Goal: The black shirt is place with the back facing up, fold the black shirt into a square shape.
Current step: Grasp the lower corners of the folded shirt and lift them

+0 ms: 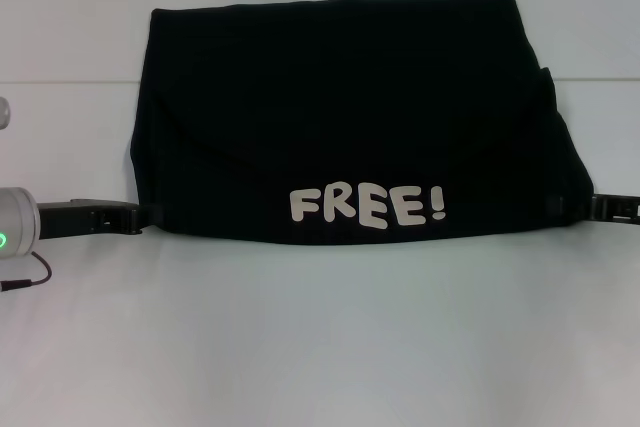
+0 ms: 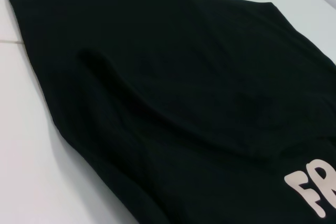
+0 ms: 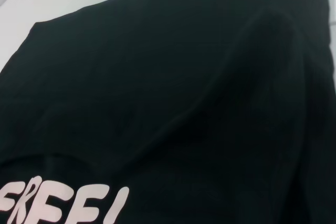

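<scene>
Lying across the far half of the white table (image 1: pixel 320 347), the black shirt (image 1: pixel 350 117) is showing as a wide folded slab with its near hem turned toward the robot. The pale print "FREE!" (image 1: pixel 367 207) is sitting on the shirt's upper layer just above that near hem, so the cloth is not plain here. A shallow curved crease is running across the shirt above the lettering, and a small flap is sticking out at the shirt's right edge.

The left gripper (image 1: pixel 140 217) is reaching in at the shirt's near left corner, touching the cloth edge; whether its fingers are pinching cloth or standing apart is impossible to tell, since black metal is merging with black fabric. The right gripper (image 1: pixel 585 207) is meeting the shirt's near right corner in the same way, with most of its arm cut off by the picture's edge, and its grip cannot be told either.

Both wrist views are filling almost wholly with the shirt's dark folds; the lettering is appearing only in part, cut off at the border, and neither view is showing any fingers.
</scene>
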Tool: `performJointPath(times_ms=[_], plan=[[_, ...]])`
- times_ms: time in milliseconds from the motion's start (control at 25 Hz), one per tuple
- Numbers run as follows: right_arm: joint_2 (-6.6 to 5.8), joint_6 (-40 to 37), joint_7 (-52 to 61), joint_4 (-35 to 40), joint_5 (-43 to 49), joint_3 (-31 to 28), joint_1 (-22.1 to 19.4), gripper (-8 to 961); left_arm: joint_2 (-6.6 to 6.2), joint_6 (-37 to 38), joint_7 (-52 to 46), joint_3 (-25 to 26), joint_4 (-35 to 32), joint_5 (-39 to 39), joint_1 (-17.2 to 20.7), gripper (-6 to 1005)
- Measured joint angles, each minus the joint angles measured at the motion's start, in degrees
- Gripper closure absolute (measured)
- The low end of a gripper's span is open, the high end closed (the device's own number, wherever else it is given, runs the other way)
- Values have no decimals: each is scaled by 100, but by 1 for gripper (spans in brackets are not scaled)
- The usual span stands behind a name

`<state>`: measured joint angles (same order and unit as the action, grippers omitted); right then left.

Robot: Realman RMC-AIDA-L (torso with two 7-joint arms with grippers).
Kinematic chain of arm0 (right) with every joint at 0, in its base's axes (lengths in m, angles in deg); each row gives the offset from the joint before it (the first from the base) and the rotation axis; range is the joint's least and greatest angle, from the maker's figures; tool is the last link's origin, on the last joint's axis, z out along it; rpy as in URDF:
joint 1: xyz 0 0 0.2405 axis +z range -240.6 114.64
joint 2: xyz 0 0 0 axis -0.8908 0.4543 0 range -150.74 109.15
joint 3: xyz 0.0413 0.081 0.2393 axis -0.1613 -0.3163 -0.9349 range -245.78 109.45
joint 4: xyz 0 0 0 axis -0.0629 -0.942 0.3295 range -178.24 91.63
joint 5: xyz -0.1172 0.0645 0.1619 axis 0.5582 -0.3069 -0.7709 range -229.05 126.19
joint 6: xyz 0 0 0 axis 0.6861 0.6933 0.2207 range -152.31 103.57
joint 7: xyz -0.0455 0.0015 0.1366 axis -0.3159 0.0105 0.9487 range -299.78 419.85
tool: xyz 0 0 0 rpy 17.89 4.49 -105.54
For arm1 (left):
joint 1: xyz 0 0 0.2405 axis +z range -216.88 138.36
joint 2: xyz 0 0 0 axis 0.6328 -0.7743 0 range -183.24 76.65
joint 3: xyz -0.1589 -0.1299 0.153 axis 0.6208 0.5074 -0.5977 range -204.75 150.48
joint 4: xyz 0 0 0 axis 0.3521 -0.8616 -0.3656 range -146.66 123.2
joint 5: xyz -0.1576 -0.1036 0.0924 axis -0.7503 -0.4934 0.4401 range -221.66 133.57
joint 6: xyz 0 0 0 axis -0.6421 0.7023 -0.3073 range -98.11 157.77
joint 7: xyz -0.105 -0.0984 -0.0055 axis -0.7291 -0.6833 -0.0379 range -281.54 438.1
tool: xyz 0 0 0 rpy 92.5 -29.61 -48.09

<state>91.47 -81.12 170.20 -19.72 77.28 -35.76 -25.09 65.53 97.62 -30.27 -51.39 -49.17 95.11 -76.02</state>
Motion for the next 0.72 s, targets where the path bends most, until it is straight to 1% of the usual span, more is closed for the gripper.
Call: performJointPath(times_ms=[80, 160, 400, 720], plan=[[-20, -30, -21, 4, -30, -18, -30, 374, 0, 2, 0, 0, 2, -2, 0, 1001], [-38, -61, -31, 8, -32, -23, -46, 592, 0, 1, 0, 3, 11, -2, 1, 1001], [-87, -146, -43, 29, -38, -24, -84, 830, 0, 1, 0, 27, 24, -3, 5, 1000], [-97, -735, -48, 451, -48, -49, -360, 893, 0, 299, -220, 72, -167, 12, 68, 1000]])
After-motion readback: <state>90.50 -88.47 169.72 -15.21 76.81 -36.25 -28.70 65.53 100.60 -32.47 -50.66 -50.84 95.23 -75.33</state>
